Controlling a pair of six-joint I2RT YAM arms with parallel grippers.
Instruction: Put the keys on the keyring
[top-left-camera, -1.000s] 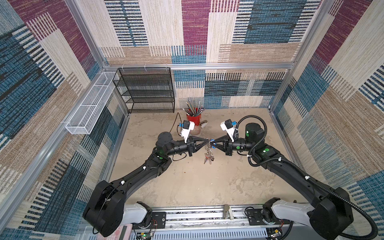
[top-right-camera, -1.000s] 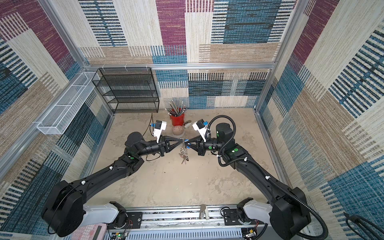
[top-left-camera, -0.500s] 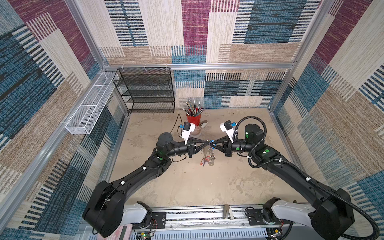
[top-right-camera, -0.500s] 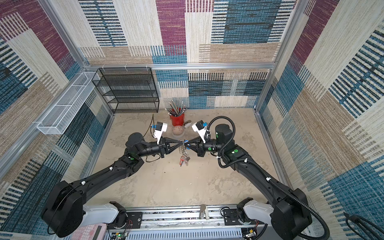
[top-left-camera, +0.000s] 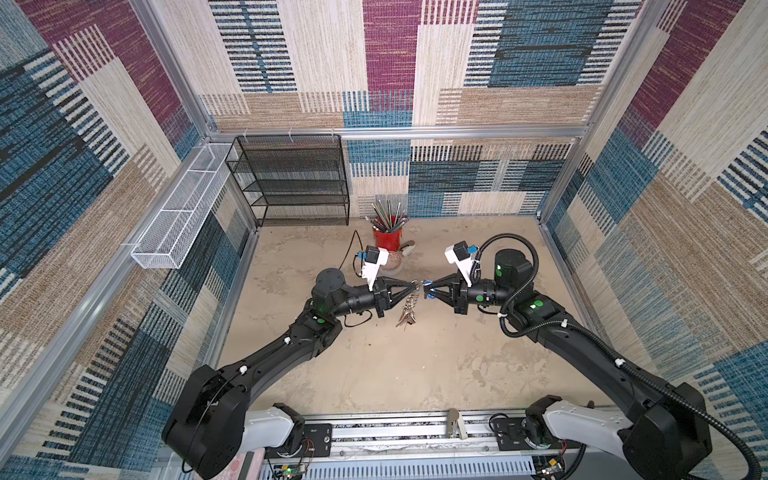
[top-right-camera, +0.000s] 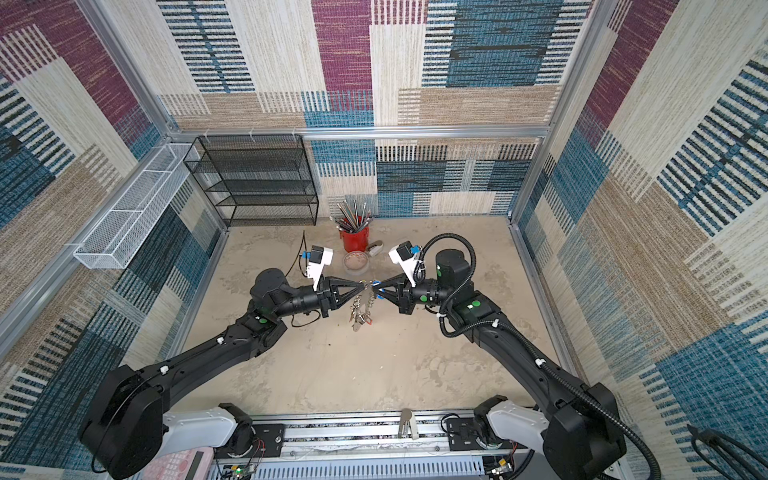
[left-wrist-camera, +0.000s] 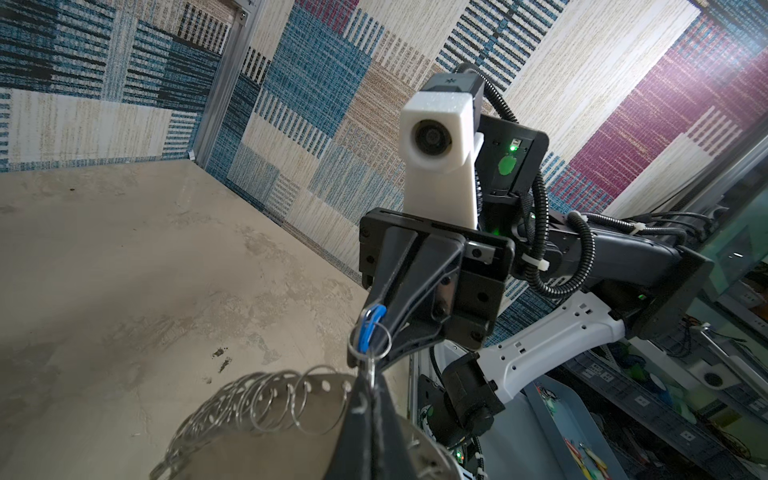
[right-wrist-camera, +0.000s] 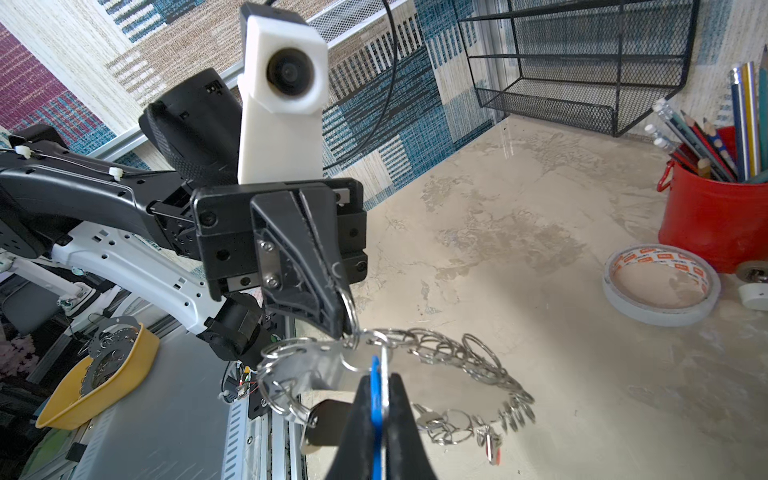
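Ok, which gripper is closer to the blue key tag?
Right. The right gripper has its jaws shut on the blue key tag itself. The left gripper is right beside it, jaws shut on a split ring of the keyring.

A black mesh shelf rack (top-left-camera: 291, 183) stands at the back of a beige tabletop (top-left-camera: 395, 365), a white wire basket (top-left-camera: 183, 212) runs along the left wall, and a red cup (top-left-camera: 387, 240) of pencils (top-left-camera: 388, 216) stands just beside a flat-lying tape roll (right-wrist-camera: 660, 286).
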